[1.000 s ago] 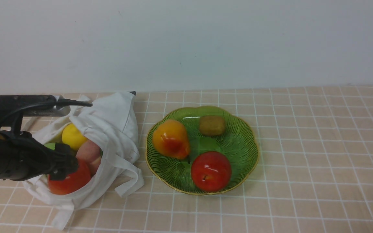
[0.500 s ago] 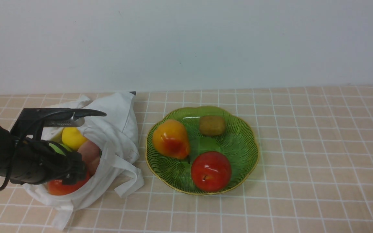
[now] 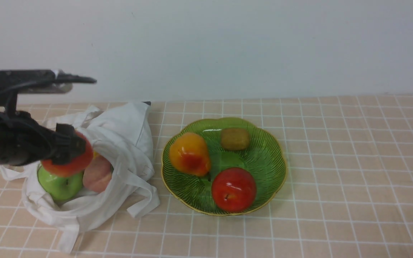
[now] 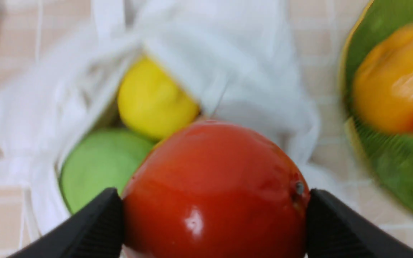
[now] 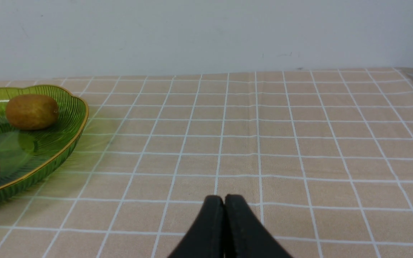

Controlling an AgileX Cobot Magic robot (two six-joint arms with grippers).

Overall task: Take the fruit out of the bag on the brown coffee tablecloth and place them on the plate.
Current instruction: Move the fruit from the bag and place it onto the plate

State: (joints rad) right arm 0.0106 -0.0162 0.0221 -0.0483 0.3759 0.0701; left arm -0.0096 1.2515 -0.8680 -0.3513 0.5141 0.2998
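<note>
Two left fingers (image 4: pixel 91 229) clench the red fruit (image 4: pixel 213 190) by its sides and hold it over the open mouth of the bag (image 3: pixel 120 136). Below it in the bag lie the green apple (image 3: pixel 59 184), the peach (image 3: pixel 97 175) and the lemon (image 4: pixel 152 96), so we count three not yet out. We judge the step in hand to be the carry to the plate (image 3: pixel 280 168).

Further right, the plate holds an orange fruit (image 3: pixel 189 153), a red apple (image 3: pixel 233 190) and a kiwi (image 3: pixel 235 138), with bare glass mostly on its right side. The right fingers (image 5: pixel 213 225) are pressed together on nothing, low over the bare cloth (image 5: pixel 299 143) beyond the plate's right edge.

Several things could go wrong from here. The red fruit is glossy and round and is pinched at only two points, so a quick swing could let it slip out and drop back into the bag or onto the cloth. A low path could catch the bag's loose folds or straps and drag the bag toward the plate. The near side of the plate is crowded, so if we release there, the fruit could strike the orange fruit or the red apple and send one rolling over the shallow rim. Letting go from too high could make it bounce out.
</note>
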